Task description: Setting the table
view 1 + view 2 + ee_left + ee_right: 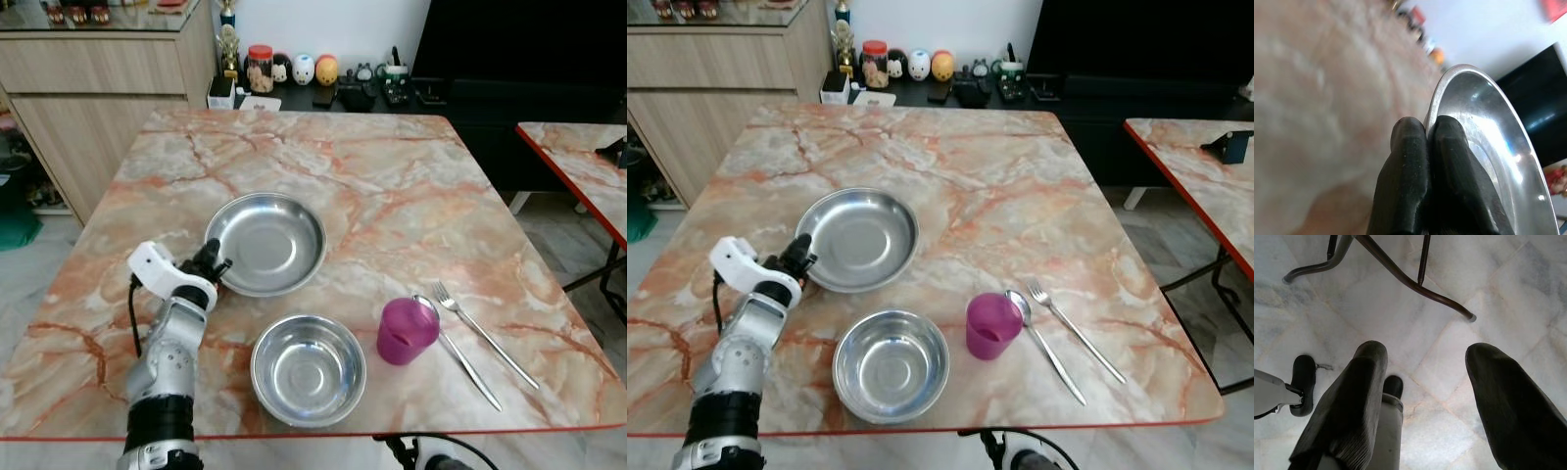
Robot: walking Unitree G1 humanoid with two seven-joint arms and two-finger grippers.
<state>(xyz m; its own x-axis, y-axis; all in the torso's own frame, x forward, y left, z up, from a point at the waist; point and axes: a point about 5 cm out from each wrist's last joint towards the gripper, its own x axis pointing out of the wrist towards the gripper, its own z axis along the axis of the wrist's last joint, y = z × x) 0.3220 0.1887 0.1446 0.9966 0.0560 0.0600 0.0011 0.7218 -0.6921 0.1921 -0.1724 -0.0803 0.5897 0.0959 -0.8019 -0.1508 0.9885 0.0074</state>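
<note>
A shallow steel plate [266, 242] is held up above the marble table [392, 186], left of centre. My left gripper [213, 264] is shut on the plate's near-left rim; in the left wrist view its two black fingers [1420, 161] pinch the rim of the plate [1488, 127]. A steel bowl [309, 368] sits near the front edge. To its right stands a purple cup [407, 331], then a spoon [456, 351] and a fork [484, 333] lying side by side. My right gripper [1425, 382] hangs open over the floor beneath the table.
A low black shelf [323, 93] with jars and figurines runs behind the table, beside a wooden cabinet [98, 69]. A second red-edged table [578, 166] stands at the right. Table legs [1400, 274] and my foot [1303, 377] appear on the tiled floor.
</note>
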